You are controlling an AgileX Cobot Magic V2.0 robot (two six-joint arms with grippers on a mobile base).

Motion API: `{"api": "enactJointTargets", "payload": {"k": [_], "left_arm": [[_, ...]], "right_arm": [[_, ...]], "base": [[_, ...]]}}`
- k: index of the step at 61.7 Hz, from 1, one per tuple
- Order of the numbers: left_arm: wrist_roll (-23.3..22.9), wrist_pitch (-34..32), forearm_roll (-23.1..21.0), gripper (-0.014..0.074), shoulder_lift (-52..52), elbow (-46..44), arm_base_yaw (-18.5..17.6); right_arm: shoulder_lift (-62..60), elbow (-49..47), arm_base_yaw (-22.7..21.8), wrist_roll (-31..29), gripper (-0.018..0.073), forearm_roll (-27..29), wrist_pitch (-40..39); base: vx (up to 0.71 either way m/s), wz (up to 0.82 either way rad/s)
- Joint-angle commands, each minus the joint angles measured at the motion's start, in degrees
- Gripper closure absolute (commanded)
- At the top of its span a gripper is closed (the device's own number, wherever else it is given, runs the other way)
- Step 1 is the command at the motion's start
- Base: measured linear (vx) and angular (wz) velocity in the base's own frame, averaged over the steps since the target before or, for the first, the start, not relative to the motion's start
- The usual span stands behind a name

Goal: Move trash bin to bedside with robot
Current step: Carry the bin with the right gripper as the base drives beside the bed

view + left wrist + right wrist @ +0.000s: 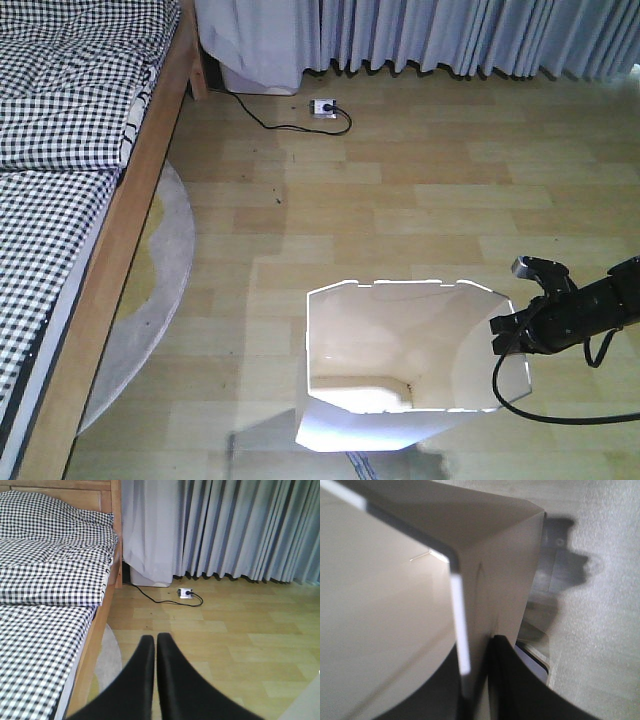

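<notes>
The white trash bin [400, 370] is held above the wooden floor at the lower middle of the front view, its cream inside showing. My right gripper [512, 330] is shut on the bin's right rim; in the right wrist view one black finger [512, 680] lies outside the wall [500, 590] and the other inside. The bed [70, 170] with its light-brown frame and checked bedding fills the left side, about a bin's width from the bin. My left gripper [156, 645] is shut and empty, held above the floor beside the bed [50, 580].
A round grey rug [160, 290] lies partly under the bed. A white power strip [323, 106] with a black cable lies near the grey curtains [450, 35] at the back. A black cable [540, 410] trails from the right arm.
</notes>
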Motion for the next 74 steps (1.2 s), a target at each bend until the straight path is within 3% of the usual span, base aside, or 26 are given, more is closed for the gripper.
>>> {"api": "enactJointTargets", "payload": {"k": [1, 74], "left_arm": [[-0.3, -4.0, -0.3, 0.0602, -0.8, 1.1, -0.4], [-0.3, -4.0, -0.3, 0.0602, -0.8, 1.1, -0.4]], "right_arm": [[-4.1, -0.5, -0.1, 0.1, 0.0564, 3.1, 11.0], [-4.1, -0.5, -0.1, 0.1, 0.0564, 3.1, 11.0]], "base": [[0.25, 0.05], [0.24, 0.03]]}}
